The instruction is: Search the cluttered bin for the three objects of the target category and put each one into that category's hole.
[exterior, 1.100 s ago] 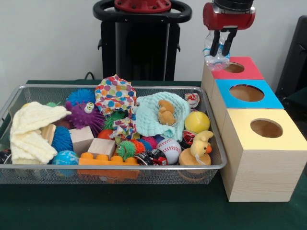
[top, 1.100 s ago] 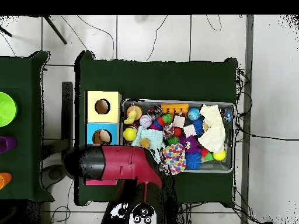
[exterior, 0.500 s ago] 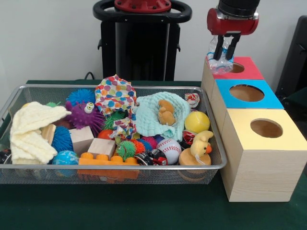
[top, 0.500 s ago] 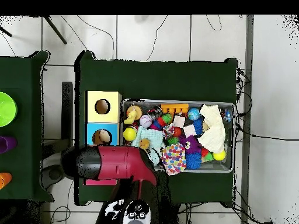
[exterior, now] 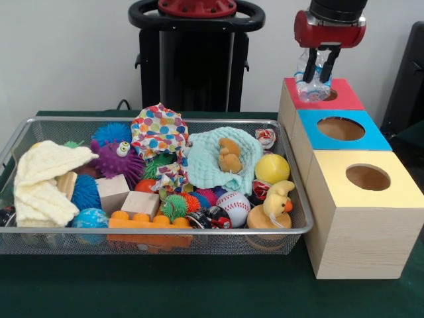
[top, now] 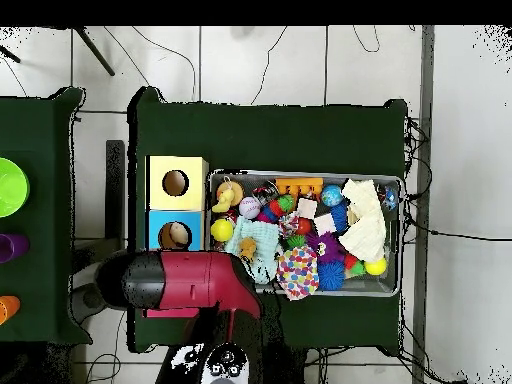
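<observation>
My tool [exterior: 319, 71] is clamped on a crumpled plastic bottle [exterior: 311, 83] over the red box's hole [exterior: 326, 95] (light, crackly, slippery stuff, best pinched across its creased middle).

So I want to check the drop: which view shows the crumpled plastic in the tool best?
The front view: the tool holds the crumpled plastic over the red box. Overhead, the arm hides both.
</observation>
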Controlling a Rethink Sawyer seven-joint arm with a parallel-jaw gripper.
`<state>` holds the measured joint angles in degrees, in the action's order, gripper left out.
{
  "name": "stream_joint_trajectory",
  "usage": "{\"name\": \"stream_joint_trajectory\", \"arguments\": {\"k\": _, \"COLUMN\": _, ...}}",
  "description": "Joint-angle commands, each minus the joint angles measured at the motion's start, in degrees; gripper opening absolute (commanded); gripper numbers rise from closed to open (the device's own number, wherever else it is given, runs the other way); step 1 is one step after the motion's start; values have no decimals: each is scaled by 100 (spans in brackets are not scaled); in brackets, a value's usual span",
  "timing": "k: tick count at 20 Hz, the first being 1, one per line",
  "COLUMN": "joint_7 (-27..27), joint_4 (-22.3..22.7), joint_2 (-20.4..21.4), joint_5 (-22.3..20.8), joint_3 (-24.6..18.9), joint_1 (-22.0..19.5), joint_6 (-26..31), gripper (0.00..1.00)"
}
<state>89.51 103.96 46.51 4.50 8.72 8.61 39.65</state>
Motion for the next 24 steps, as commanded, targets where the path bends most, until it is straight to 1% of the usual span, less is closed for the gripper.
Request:
{"name": "stream_joint_trajectory", "arguments": {"k": 1, "joint_7": 1432, "joint_4": -280, "joint_2": -209, "joint_5": 156, "joint_3": -61, "joint_1": -39, "joint_6": -341, "gripper": 0}}
{"name": "stream_joint_trajectory", "arguments": {"k": 7, "joint_7": 1465, "joint_4": -304, "joint_2": -230, "joint_5": 138, "joint_3": -63, "joint_1": -25, "joint_6": -328, "gripper": 0}}
{"name": "stream_joint_trajectory", "arguments": {"k": 24, "joint_7": 1612, "joint_4": -639, "joint_2": -383, "joint_5": 228, "joint_3": 46, "joint_1": 164, "joint_6": -109, "gripper": 0}}
